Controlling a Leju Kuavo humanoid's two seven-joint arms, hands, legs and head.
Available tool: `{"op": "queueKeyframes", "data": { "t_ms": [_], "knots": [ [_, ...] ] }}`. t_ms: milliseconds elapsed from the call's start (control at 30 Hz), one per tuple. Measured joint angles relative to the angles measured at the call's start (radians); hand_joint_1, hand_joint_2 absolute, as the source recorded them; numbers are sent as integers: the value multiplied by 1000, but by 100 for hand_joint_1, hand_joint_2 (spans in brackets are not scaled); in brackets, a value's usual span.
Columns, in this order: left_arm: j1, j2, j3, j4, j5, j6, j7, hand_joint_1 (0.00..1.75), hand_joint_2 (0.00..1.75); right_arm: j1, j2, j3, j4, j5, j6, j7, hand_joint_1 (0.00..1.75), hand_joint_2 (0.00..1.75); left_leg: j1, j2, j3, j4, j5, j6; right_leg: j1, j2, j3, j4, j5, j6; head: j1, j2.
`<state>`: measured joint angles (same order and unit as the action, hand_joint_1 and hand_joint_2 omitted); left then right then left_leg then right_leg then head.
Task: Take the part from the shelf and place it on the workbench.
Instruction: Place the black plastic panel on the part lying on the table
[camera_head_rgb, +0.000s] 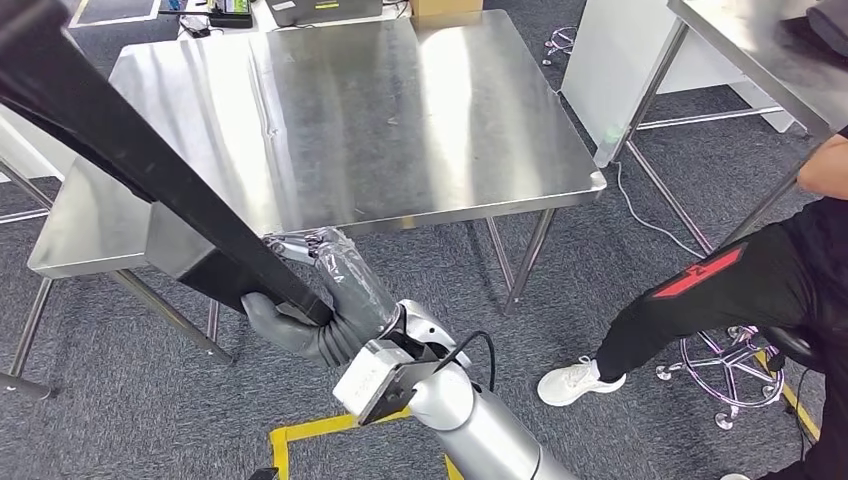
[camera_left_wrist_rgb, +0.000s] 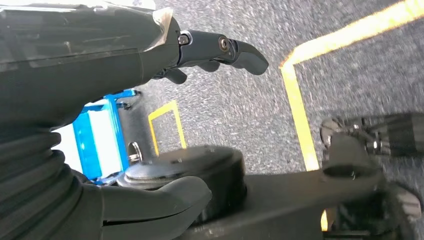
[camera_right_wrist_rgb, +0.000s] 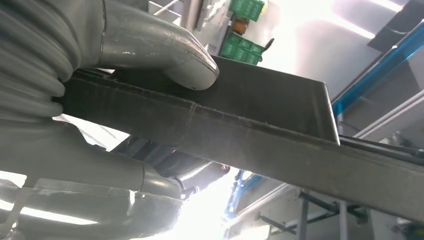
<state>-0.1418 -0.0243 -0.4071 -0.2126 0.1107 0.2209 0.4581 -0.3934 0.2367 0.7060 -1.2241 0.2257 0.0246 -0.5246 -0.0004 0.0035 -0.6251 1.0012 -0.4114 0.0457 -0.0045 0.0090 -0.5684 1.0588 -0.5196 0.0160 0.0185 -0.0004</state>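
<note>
The part (camera_head_rgb: 150, 165) is a long black bar with a wider flat piece at its near end. In the head view it slants from the upper left down over the front edge of the steel workbench (camera_head_rgb: 400, 110). My right hand (camera_head_rgb: 285, 325) grips it from below at that near end, just in front of the workbench edge. The right wrist view shows the grey thumb (camera_right_wrist_rgb: 185, 60) pressing on the dark bar (camera_right_wrist_rgb: 260, 130). In the left wrist view my left hand (camera_left_wrist_rgb: 100, 45) hangs over the carpet, fingers (camera_left_wrist_rgb: 220, 50) apart and holding nothing.
A person in black (camera_head_rgb: 740, 290) sits on a stool (camera_head_rgb: 735, 370) at the right, one white shoe near the workbench leg. A second steel table (camera_head_rgb: 760, 50) stands at the back right. Yellow tape (camera_head_rgb: 300, 432) marks the carpet. A blue frame (camera_left_wrist_rgb: 100, 140) stands beyond my left hand.
</note>
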Motion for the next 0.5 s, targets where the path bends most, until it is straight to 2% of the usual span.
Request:
{"op": "queueKeyframes", "data": {
  "t_ms": [33,100,133,167,200,267,300,333,367,400,500],
  "knots": [
    [0,-1,0,0,0,0,0,0,175,-1,0,0,0,0,0,0,175,175,2,0,9,-8,0,2,0,-1,-25,48,-18,-1,0,0],
    [-1,-3,0,0,1,0,0,0,175,0,-5,1,3,0,1,-1,175,175,1,-1,18,-10,-7,6,-1,-1,-101,177,-58,-3,0,0],
    [0,-4,0,0,2,0,0,0,175,2,-8,1,5,0,2,-1,175,175,1,-3,22,-9,-11,6,-2,-1,-134,224,-66,0,0,0],
    [0,-5,0,0,3,0,0,0,175,4,-10,1,7,0,2,0,175,175,2,-5,26,-9,-15,5,-4,-1,-151,237,-58,7,0,0],
    [1,-6,0,0,3,0,0,0,175,4,-12,1,8,0,3,0,175,175,3,-7,32,-8,-20,2,-7,-1,-147,210,-34,19,0,0],
    [1,-8,0,0,3,0,0,0,175,2,-13,2,9,0,3,0,175,175,5,-12,42,0,-35,-8,-15,-2,-99,80,36,41,1,0],
    [1,-8,1,0,3,0,0,0,175,0,-13,2,10,1,3,0,175,175,4,-13,45,6,-44,-15,-17,-1,-74,22,61,43,0,0],
    [1,-8,1,0,3,0,0,0,175,-1,-13,3,11,1,3,0,175,175,3,-14,45,12,-52,-21,-18,0,-58,-12,74,37,0,0],
    [1,-8,1,0,3,0,0,0,175,-3,-13,3,12,1,3,0,175,175,3,-14,44,17,-58,-26,-17,1,-51,-24,76,28,0,0],
    [2,-8,1,0,3,0,0,0,175,-4,-13,3,13,1,3,0,175,175,4,-14,44,18,-62,-30,-14,2,-49,-24,74,18,0,0],
    [1,-7,1,0,3,0,0,0,175,-6,-10,2,14,1,3,0,175,175,11,-11,33,46,-81,-43,-19,4,-38,-27,68,-4,-1,0]
  ]
}}
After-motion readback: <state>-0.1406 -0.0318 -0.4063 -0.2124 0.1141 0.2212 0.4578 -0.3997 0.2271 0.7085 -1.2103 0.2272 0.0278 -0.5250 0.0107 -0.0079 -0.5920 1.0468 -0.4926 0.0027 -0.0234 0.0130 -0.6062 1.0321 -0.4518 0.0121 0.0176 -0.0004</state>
